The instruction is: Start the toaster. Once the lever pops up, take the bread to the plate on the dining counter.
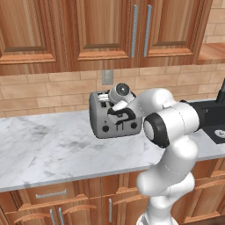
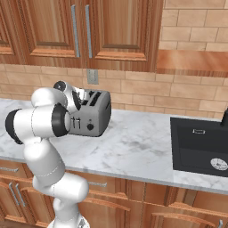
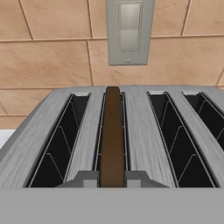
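Note:
The silver-grey toaster (image 1: 105, 118) (image 2: 93, 118) (image 3: 139, 131) stands on the cabinet-backed marble worktop against the brick wall. A thin brown bread slice (image 3: 112, 140) stands on edge in the second slot from the left, its top edge just above the slot. My gripper (image 3: 112, 178) is low over the toaster's near top edge. Its fingertips (image 3: 89, 178) press against both sides of the slice's near end, shut on it. The other three slots are black and empty. The arm bends over the toaster and covers part of its front. The plate and the dining counter are out of view.
A grey light switch (image 3: 129, 30) (image 1: 107, 77) sits on the brick wall just behind the toaster. A black sink (image 2: 200, 147) is sunk into the worktop (image 1: 44, 145) to the right. Wooden upper cabinets (image 1: 110, 30) hang above.

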